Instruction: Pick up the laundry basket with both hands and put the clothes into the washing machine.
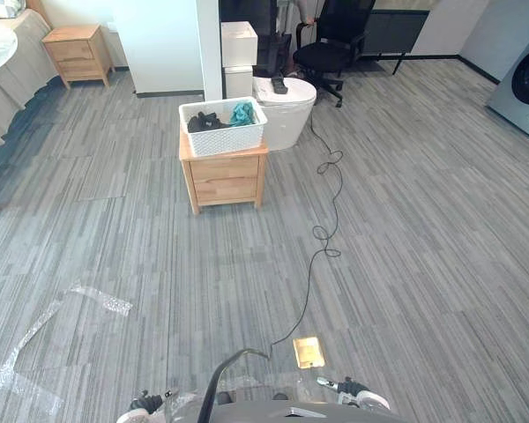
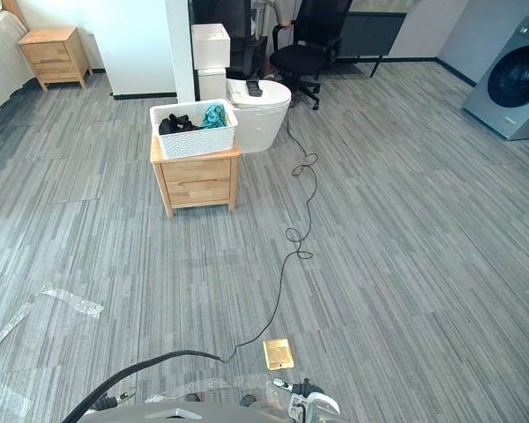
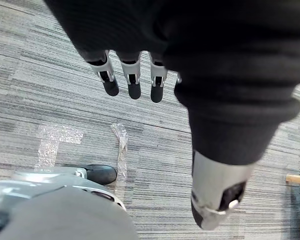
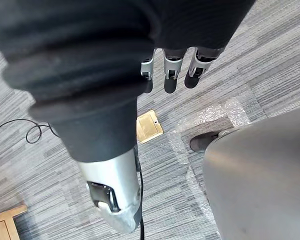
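A white laundry basket (image 1: 222, 128) stands on a small wooden nightstand (image 1: 225, 176) across the room, straight ahead. Dark clothes (image 1: 204, 121) and a teal cloth (image 1: 242, 112) lie in it. The grey washing machine (image 2: 511, 79) stands at the far right wall. My left hand (image 3: 133, 80) hangs over the grey floor with straight fingers and holds nothing. My right hand (image 4: 172, 76) hangs the same way, open and empty, above a brass floor plate (image 4: 149, 126). Both hands are far from the basket.
A white rounded unit (image 1: 286, 106) and a black office chair (image 1: 335, 44) stand behind the nightstand, next to a white pillar (image 1: 210, 48). A second nightstand (image 1: 78, 53) and a bed (image 1: 4, 62) are at the far left. Clear tape patches (image 1: 35, 339) lie on the floor.
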{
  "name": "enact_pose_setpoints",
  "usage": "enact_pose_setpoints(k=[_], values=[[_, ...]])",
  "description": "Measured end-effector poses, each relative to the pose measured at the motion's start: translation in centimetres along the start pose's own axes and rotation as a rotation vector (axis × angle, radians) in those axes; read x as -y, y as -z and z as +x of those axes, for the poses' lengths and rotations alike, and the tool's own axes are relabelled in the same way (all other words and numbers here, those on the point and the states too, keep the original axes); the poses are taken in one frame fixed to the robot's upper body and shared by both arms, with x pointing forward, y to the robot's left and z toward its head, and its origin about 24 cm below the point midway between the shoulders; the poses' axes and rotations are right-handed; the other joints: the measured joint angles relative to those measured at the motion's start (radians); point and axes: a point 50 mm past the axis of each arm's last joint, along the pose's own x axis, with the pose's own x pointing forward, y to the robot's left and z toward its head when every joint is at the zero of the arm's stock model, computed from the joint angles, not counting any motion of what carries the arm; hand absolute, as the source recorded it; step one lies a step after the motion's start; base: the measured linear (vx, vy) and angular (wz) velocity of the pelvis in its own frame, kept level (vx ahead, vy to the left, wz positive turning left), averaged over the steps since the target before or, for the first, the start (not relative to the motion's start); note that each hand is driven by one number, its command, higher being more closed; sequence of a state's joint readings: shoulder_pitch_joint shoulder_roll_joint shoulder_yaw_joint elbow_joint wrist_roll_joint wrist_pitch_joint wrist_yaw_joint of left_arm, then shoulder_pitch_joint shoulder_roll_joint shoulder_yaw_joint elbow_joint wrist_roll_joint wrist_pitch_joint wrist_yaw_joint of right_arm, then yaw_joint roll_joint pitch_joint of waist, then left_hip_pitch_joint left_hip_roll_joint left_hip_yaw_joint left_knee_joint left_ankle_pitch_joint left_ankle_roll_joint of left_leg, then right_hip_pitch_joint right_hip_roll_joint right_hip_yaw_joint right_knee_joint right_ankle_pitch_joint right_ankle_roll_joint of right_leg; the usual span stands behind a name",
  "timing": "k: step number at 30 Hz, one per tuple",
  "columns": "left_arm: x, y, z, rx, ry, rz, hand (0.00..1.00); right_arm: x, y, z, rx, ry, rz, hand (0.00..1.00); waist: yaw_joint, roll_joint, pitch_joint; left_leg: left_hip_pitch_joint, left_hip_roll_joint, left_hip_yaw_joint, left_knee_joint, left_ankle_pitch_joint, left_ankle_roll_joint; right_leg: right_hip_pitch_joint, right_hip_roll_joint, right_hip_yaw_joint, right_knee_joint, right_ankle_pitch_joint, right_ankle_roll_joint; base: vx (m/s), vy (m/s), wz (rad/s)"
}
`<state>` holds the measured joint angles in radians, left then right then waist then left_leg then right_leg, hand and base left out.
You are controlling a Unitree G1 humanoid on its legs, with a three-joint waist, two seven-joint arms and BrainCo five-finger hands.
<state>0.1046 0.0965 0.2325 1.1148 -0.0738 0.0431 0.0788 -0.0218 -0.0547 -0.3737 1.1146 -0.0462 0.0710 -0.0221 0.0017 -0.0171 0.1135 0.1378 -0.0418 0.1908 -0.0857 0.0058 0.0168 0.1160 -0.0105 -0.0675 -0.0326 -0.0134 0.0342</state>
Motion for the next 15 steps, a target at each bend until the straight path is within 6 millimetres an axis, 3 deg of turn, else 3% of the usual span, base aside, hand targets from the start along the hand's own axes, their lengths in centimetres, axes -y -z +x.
enact_pose_setpoints(k=[15], values=[[0.29,0.09,-0.01,-0.001,0.017,0.075,0.0,-0.61,-0.08,-0.01,0.003,-0.02,-0.035,0.0,0.0,0.002,0.006,0.004,-0.001,0.0,0.006,-0.007,-0.001,0.012,0.0,-0.001,-0.008,0.0,0.002,0.0,0.0,0.0]])
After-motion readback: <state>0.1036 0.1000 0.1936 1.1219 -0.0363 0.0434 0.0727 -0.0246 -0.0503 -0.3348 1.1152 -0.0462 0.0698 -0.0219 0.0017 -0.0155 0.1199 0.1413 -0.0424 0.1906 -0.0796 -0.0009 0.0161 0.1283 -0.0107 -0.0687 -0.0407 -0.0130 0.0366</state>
